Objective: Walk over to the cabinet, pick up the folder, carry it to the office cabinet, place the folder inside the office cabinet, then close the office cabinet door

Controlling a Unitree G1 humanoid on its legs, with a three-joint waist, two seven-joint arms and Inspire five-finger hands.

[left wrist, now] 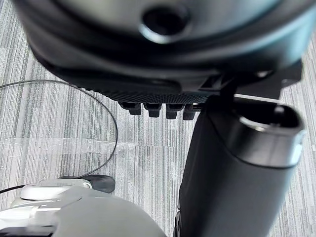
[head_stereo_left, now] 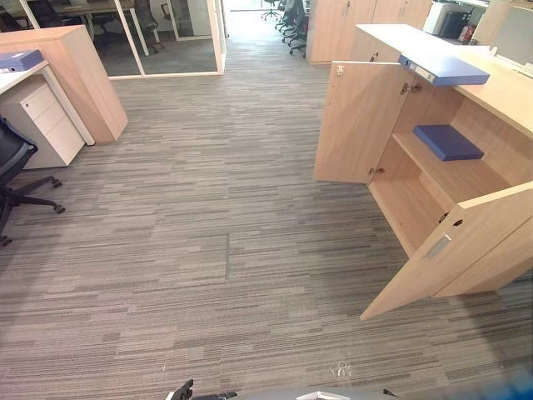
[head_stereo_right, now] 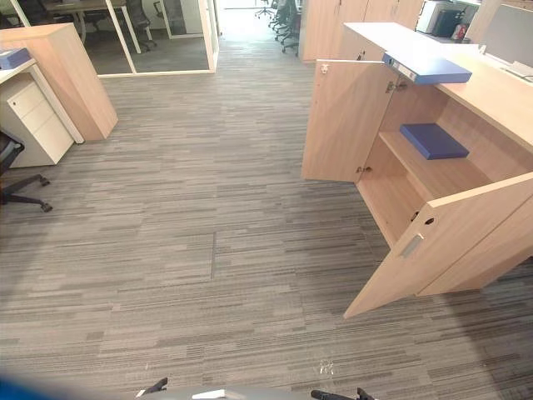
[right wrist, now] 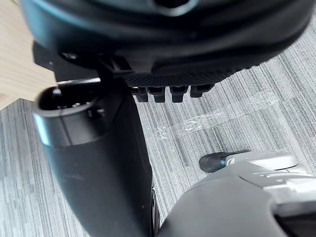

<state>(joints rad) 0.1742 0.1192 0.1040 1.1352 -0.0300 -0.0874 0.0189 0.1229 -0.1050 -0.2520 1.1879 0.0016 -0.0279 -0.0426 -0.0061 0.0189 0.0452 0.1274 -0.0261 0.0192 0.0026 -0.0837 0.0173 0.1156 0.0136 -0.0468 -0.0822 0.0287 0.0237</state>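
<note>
The light wood office cabinet [head_stereo_left: 491, 96] stands at the right with both doors open. One door [head_stereo_left: 358, 121] swings out on the far side, the other [head_stereo_left: 454, 250] on the near side. A blue folder [head_stereo_left: 448, 142] lies on its inner shelf, and another blue folder [head_stereo_left: 444, 69] rests on its top edge. A third blue folder [head_stereo_left: 18, 60] lies on a desk at the far left. My left hand [left wrist: 237, 168] hangs over the carpet with relaxed fingers [left wrist: 158, 108] and holds nothing. My right hand [right wrist: 98, 163] hangs the same way, next to a wooden panel.
Grey striped carpet [head_stereo_left: 216, 233] spreads between the desk and the cabinet. A white drawer unit [head_stereo_left: 42, 121] and a black office chair [head_stereo_left: 12, 167] stand at the left. Glass partitions [head_stereo_left: 166, 37] and more chairs are at the back.
</note>
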